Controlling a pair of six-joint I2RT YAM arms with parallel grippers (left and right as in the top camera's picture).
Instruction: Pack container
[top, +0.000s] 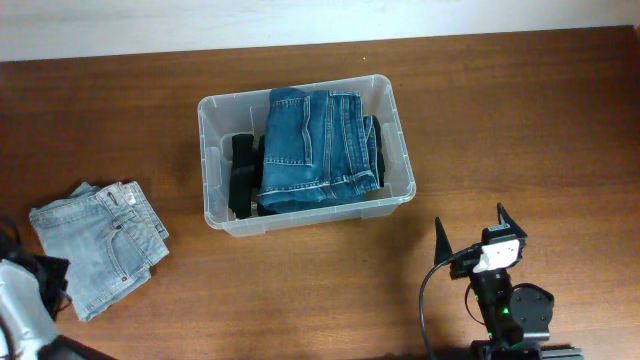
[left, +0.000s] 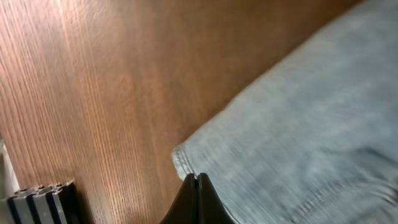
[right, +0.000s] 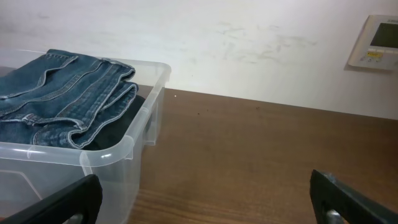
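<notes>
Table (top: 520, 110): right pincer (top: 469, 218) gapes toward container (top: 206, 150), left pincer (left: 198, 182) closed by pale jeans (left: 311, 124)

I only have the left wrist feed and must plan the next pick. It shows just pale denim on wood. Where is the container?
Observer: The container sits mid-table, apart from those light jeans, which lie at the table's left.
Operator: Is anything in it?
Observer: Yes, folded dark jeans lie on top of a black item.
Operator: What about the right gripper?
Observer: The right gripper is open and holds nothing. It is near the front edge, to the right of the container.
</notes>
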